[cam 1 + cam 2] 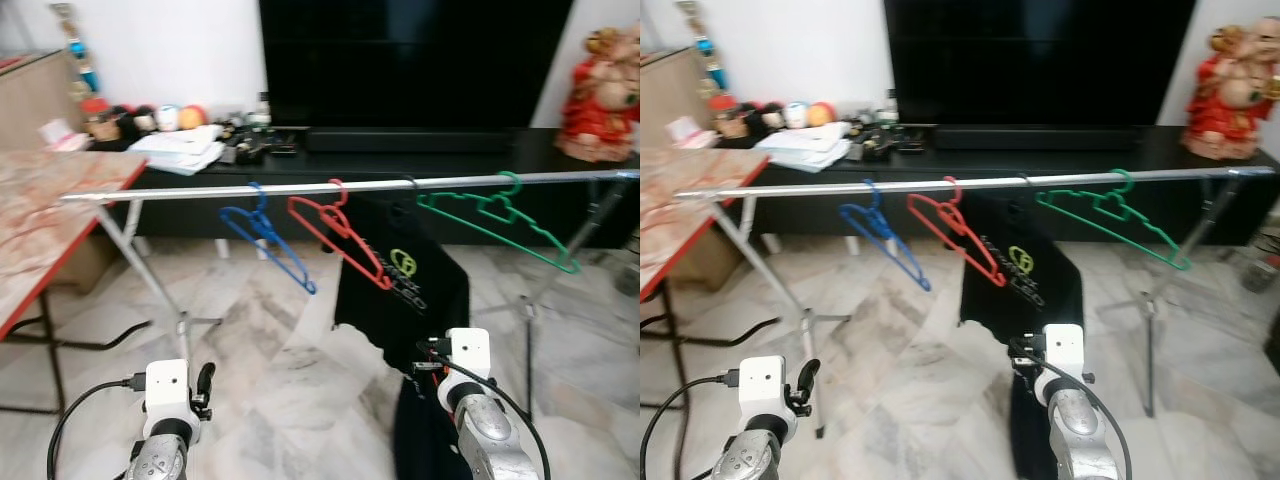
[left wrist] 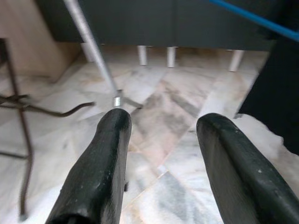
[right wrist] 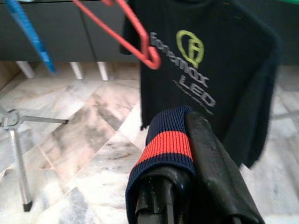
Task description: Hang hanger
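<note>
A silver clothes rail (image 1: 300, 188) runs across in front of me at chest height. On it hang a blue hanger (image 1: 265, 235), a red hanger (image 1: 335, 235), a black T-shirt (image 1: 410, 280) with a green logo, and a green hanger (image 1: 490, 215). My right gripper (image 3: 187, 116) is low, in front of the black T-shirt, shut on a navy garment with a red stripe (image 3: 163, 149); the garment's dark cloth (image 1: 420, 430) hangs below the wrist. My left gripper (image 2: 161, 126) is open and holds nothing, low near the rail's left leg.
A marble-patterned table with a red edge (image 1: 40, 220) stands at the left. Behind the rail are a black TV cabinet (image 1: 400, 160) with clutter and a red figurine (image 1: 600, 90). The rail's stand legs (image 1: 180, 320) and a cable (image 1: 90, 345) lie on the marble floor.
</note>
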Motion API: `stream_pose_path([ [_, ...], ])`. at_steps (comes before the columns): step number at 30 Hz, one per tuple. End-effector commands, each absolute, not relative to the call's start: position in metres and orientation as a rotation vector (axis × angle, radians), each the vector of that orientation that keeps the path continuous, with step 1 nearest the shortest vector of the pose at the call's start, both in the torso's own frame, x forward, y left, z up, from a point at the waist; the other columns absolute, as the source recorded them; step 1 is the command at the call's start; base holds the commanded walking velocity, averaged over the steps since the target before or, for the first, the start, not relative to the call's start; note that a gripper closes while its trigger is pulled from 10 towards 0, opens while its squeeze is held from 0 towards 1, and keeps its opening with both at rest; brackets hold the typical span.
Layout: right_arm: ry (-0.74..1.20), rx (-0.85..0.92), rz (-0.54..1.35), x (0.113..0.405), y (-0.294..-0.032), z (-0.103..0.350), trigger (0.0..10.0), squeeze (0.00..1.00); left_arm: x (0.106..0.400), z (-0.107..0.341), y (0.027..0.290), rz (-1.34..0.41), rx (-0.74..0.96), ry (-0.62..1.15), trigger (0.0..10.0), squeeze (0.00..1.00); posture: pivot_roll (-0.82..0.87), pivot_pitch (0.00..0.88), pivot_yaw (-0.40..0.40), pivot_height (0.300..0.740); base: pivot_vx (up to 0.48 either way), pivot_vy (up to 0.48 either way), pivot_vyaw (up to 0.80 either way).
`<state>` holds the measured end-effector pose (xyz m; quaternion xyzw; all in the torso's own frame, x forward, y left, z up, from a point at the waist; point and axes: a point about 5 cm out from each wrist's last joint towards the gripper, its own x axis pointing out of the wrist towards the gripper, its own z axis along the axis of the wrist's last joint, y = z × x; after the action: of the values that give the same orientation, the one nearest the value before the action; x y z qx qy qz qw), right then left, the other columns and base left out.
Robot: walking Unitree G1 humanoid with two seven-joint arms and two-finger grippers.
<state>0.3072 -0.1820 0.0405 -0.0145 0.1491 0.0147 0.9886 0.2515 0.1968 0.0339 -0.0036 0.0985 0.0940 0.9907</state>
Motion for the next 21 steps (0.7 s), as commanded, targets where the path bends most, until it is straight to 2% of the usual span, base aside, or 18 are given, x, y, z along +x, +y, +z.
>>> stream_pose_path([
  [1,0.254,-0.003,0.022,0.3131,-0.1823,0.0497,10.0,0.00,0.2534,0.0343,0.1948,0.188,-0.003,0.195,10.0,0.00,-0.06,0.000,0.042,0.740,0.000,-0.285,0.00],
  [8,0.263,-0.001,0.033,0.3135,-0.1818,0.0486,10.0,0.00,0.2532,0.0346,0.1943,0.201,-0.012,0.186,10.0,0.00,-0.06,0.000,0.035,0.740,0.000,-0.293,0.00],
  [21,0.245,-0.048,0.068,0.3153,-0.1830,0.0512,10.0,0.00,0.2548,0.0352,0.1928,0.229,-0.028,0.175,10.0,0.00,-0.05,0.000,0.015,0.740,0.000,-0.385,0.05],
])
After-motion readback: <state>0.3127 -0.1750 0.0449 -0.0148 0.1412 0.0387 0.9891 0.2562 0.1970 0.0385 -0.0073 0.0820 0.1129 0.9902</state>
